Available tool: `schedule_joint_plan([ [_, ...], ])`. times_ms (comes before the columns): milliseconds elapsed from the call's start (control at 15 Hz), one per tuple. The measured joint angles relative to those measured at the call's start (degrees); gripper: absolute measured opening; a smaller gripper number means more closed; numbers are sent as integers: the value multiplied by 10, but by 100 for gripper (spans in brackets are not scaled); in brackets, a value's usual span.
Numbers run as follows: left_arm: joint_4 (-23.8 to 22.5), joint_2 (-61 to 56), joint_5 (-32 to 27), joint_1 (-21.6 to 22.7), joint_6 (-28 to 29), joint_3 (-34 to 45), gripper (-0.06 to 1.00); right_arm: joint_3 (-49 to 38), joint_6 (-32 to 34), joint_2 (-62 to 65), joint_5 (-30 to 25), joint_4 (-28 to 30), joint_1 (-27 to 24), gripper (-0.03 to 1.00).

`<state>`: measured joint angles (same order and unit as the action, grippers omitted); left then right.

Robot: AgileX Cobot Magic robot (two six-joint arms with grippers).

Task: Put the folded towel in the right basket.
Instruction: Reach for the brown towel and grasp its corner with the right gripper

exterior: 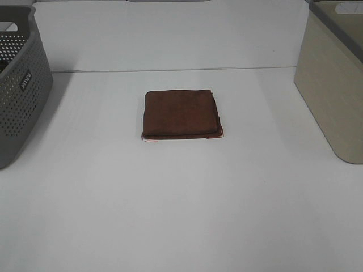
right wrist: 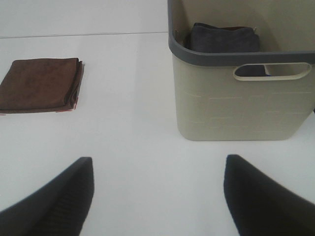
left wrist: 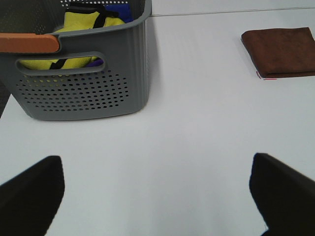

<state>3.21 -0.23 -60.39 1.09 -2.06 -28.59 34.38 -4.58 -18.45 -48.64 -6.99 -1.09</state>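
Towel (exterior: 180, 113) is lying flat on the table (exterior: 181, 215), about midway between the two baskets and touching neither.

Nearest the wrist cameras, the left gripper (left wrist: 156, 160) is hanging over bare table with its dark fingers (left wrist: 34, 196) spread wide and nothing between them. The right gripper (right wrist: 158, 160) is doing the same, its fingers (right wrist: 266, 196) parted wide and holding nothing. Neither gripper is showing in the high view.

Farther out, the towel (left wrist: 280, 51) is sitting well apart from both grippers. It is brown and folded into a neat rectangle, with its stacked layers showing along one edge (right wrist: 39, 83).

Level with it at the table's left side, the left basket (exterior: 22, 107) is standing upright. It is grey with perforated walls (left wrist: 83, 93), and it is holding a yellow item (left wrist: 83, 22) with black straps and something blue (left wrist: 120, 10) behind that. An orange-brown bar (left wrist: 29, 43) is showing across its rim; what it is I cannot tell.

At the table's right side, the right basket (exterior: 334, 96) is standing upright too. It is beige with a dark grey rim and a handle slot (right wrist: 236, 108), and a folded dark cloth (right wrist: 224, 37) is resting inside it.
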Motion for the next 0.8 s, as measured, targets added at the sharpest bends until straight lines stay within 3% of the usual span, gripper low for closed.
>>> schedule_joint_plan([
  [333,0,0,0,0,0,0,97,109,-25,-276,68,-83,0,70],
  [533,0,0,0,0,0,0,97,215,-93,-429,72,-119,0,70],
  [800,0,0,0,0,0,0,97,371,-131,-583,61,-149,0,70],
])
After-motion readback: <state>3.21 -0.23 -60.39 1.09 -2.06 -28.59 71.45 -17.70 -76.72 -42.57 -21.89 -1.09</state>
